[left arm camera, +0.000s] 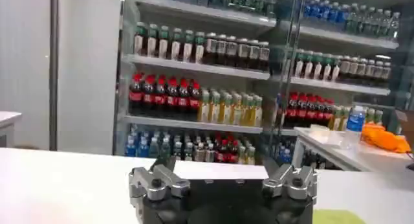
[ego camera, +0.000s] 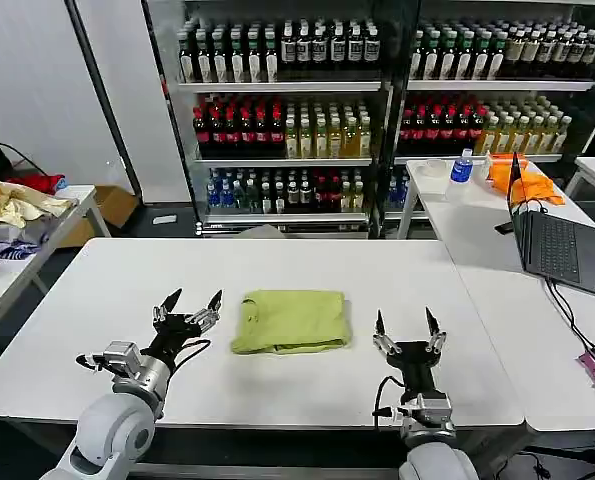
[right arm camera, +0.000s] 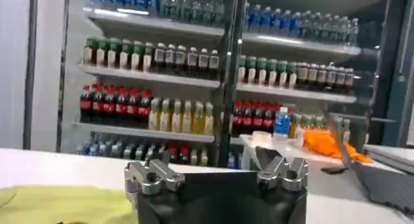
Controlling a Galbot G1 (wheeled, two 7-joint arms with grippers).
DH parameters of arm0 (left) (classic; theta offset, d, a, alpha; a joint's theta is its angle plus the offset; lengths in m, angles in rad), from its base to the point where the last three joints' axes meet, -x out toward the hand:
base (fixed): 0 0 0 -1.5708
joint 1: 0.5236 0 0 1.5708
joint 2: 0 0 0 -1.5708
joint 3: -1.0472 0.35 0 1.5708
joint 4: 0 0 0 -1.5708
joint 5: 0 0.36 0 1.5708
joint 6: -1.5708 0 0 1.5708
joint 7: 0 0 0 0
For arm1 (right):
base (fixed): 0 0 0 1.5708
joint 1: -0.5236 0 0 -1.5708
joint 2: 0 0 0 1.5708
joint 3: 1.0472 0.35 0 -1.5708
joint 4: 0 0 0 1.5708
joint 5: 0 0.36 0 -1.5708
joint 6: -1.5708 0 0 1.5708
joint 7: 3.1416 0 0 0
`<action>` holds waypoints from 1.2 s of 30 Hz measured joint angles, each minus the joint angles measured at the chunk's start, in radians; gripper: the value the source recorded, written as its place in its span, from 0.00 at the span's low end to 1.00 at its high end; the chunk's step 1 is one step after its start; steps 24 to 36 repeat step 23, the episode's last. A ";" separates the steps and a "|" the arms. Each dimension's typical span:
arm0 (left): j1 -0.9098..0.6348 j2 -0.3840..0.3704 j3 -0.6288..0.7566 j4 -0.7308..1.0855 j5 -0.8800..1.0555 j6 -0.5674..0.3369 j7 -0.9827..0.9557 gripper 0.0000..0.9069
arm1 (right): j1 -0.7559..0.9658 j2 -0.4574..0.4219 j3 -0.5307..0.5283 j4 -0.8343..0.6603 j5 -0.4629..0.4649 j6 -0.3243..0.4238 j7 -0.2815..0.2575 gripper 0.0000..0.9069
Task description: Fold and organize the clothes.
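Observation:
The lime T-shirt [ego camera: 291, 321] lies folded into a neat rectangle on the white table [ego camera: 277, 265], a little in front of its middle. No printed graphic shows on its upper face. My left gripper [ego camera: 189, 300] rests open on the table just left of the shirt, fingers pointing away from me. My right gripper [ego camera: 407, 320] stands open just right of the shirt, also clear of it. A strip of the shirt [right arm camera: 58, 204] shows low in the right wrist view, and a corner of the shirt [left arm camera: 336, 216] in the left wrist view.
An open laptop [ego camera: 562, 245] with cables sits on the table to the right, with orange cloth [ego camera: 522, 180] and a bottle [ego camera: 462, 165] behind it. A cream and red cloth heap [ego camera: 12, 200] lies on the left side table. Drink shelves [ego camera: 377, 110] stand behind.

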 measured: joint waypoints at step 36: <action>0.061 -0.005 -0.031 -0.074 0.027 0.003 0.016 1.00 | -0.121 -0.005 0.048 0.135 -0.048 0.023 -0.007 1.00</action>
